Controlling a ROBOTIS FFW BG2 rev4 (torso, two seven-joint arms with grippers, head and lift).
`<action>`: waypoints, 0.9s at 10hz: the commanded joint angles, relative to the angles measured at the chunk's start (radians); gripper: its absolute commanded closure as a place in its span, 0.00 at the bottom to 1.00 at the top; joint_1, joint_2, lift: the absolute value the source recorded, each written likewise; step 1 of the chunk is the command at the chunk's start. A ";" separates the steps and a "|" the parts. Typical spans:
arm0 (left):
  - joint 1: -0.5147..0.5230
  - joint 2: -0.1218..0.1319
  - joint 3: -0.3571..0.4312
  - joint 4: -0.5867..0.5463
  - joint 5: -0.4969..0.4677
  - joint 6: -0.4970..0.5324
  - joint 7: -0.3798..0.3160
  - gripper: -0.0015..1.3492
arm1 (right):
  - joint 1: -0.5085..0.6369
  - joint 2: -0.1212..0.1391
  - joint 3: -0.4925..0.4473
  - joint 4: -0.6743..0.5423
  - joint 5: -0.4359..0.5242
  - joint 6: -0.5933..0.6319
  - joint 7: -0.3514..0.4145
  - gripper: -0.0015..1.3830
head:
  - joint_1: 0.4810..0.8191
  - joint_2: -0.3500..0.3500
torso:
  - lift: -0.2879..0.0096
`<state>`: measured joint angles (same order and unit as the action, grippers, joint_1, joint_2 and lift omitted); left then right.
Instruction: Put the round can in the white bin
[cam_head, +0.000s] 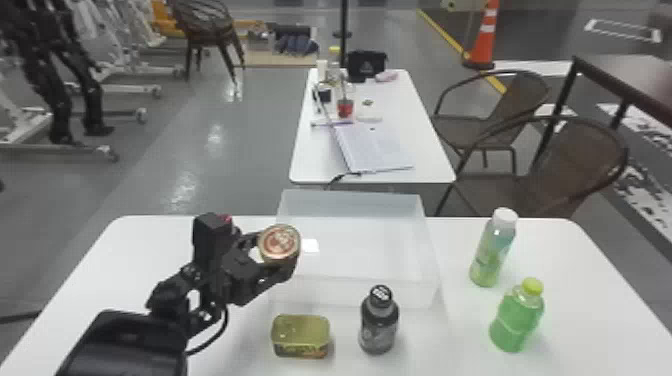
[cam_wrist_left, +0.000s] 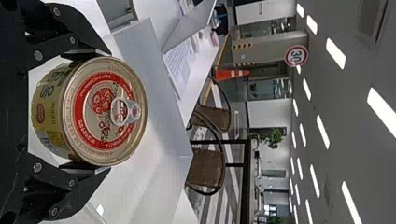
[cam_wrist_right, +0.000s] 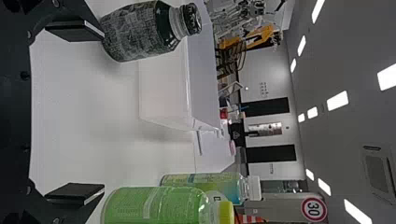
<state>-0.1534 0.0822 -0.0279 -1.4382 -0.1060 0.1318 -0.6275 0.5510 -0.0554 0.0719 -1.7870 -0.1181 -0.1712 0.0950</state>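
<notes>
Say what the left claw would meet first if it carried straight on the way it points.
The left claw, led by the round can it grips, would probably meet a wall of the white bin; depth is unclear, so it might pass over the rim.

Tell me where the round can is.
In the head view, the round can is between the fingers of the left gripper, at the left edge of the white bin.
</notes>
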 joint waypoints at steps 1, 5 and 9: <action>-0.061 0.010 -0.046 0.093 -0.006 -0.028 -0.014 0.54 | -0.005 0.000 0.002 0.003 0.000 0.001 0.000 0.11 | 0.20 0.50 | 0.63; -0.135 0.005 -0.095 0.206 -0.029 -0.058 -0.037 0.52 | -0.008 0.000 0.003 0.008 0.000 -0.001 0.003 0.11 | 0.20 0.50 | 0.63; -0.106 -0.015 -0.064 0.179 -0.030 -0.090 -0.011 0.11 | -0.006 -0.001 0.002 0.004 -0.002 -0.001 0.003 0.11 | 0.20 0.50 | 0.63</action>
<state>-0.2616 0.0678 -0.0950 -1.2491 -0.1373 0.0443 -0.6386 0.5446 -0.0567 0.0736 -1.7810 -0.1208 -0.1718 0.0982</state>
